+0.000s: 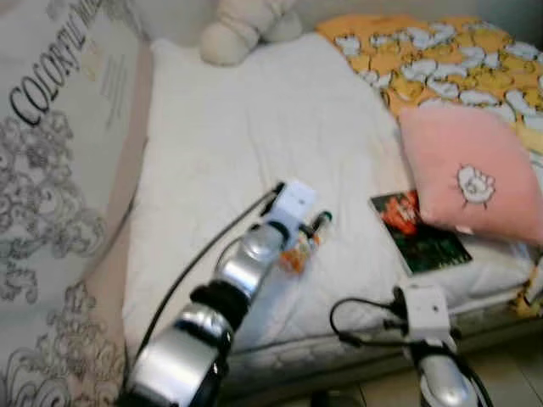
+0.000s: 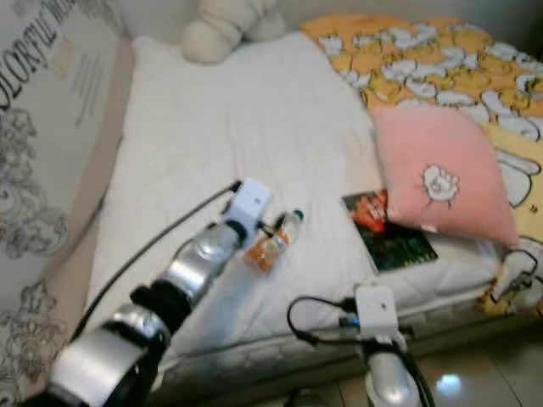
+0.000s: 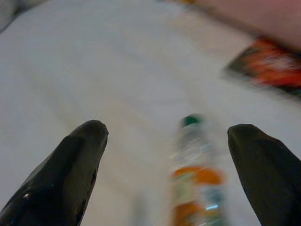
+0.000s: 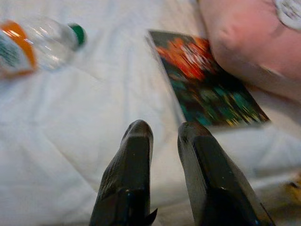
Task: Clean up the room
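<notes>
Left eye view: my left arm reaches out over the white bed [image 1: 254,136], and its tool [image 1: 299,227] sits right at a clear bottle [image 1: 304,242] with an orange label and green cap, lying on the sheet. A dark book [image 1: 420,233] lies near the bed's edge, its far corner tucked under a pink pillow [image 1: 471,174]. A yellow patterned blanket [image 1: 441,55] covers the far right side, and a plush toy [image 1: 242,25] sits at the head.

Right eye view: my right arm hangs low by the bed's near edge.

Left wrist view: my left tool's fingers [image 3: 70,174] are spread wide, with the bottle lying between them, nearer one finger, cap pointing away.

Right wrist view: my right tool [image 4: 164,134] has its fingers close together with a narrow gap, holding nothing, hovering over the sheet near the book.
</notes>
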### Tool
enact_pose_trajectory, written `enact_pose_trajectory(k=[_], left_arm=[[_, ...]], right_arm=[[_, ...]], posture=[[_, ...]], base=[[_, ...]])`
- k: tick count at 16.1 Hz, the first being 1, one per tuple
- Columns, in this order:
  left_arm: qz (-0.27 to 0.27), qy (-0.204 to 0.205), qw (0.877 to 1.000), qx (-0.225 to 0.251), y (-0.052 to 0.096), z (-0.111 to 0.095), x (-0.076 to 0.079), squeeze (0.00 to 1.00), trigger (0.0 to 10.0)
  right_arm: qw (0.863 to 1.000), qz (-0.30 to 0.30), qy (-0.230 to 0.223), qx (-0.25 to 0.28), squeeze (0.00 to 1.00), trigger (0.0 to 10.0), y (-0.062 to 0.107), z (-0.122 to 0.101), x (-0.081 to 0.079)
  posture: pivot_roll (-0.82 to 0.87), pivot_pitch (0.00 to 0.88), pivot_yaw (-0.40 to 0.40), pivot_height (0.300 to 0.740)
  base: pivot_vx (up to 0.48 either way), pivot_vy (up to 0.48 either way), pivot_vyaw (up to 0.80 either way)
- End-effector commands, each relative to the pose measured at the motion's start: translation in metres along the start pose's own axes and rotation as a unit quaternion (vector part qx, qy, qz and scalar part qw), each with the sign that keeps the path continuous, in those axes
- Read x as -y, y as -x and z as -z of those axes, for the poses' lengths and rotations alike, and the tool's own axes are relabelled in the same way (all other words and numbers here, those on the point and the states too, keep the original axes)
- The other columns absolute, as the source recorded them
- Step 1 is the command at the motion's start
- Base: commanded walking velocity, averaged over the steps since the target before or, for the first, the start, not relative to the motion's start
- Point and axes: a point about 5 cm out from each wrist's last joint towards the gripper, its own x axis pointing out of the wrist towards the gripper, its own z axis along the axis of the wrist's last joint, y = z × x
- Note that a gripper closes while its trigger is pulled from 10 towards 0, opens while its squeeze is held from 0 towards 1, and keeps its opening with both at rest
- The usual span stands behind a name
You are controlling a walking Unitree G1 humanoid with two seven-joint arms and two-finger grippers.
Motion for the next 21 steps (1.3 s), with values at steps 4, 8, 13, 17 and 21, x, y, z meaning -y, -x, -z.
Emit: enact_pose_trajectory(k=[4,8,13,17,21], left_arm=[[-0.022,0.077,0.995,-0.063,-0.006,0.005,0.000,0.00,10.0],[0.048,0.123,0.989,-0.063,-0.011,-0.008,0.043,0.00,10.0],[0.151,0.115,0.975,-0.118,0.002,0.017,0.098,0.00,10.0],[0.153,0.103,0.971,-0.150,0.010,0.034,0.112,0.00,10.0],[0.169,0.078,0.963,-0.197,0.019,0.051,0.127,0.00,10.0]], right_arm=[[1.000,-0.024,-0.003,-0.009,0.00,10.0,0.014,0.006,-0.011],[0.998,-0.023,0.000,-0.055,0.00,10.0,0.051,0.030,-0.010],[0.998,-0.020,-0.004,-0.067,0.00,10.0,0.062,0.034,-0.014],[0.997,-0.026,0.001,-0.076,0.00,10.0,0.070,0.035,-0.014],[0.996,-0.032,0.005,-0.084,0.00,10.0,0.074,0.037,-0.015]], posture=[[-0.13,0.000,0.029,0.740],[-0.18,0.036,0.055,0.740],[-0.20,0.059,0.077,0.740],[-0.21,0.105,0.068,0.740],[-0.23,0.117,0.069,0.740]], base=[[0.000,0.000,0.00],[0.000,0.000,0.00],[0.000,0.000,0.00],[0.000,0.000,0.00],[0.000,0.000,0.00]])
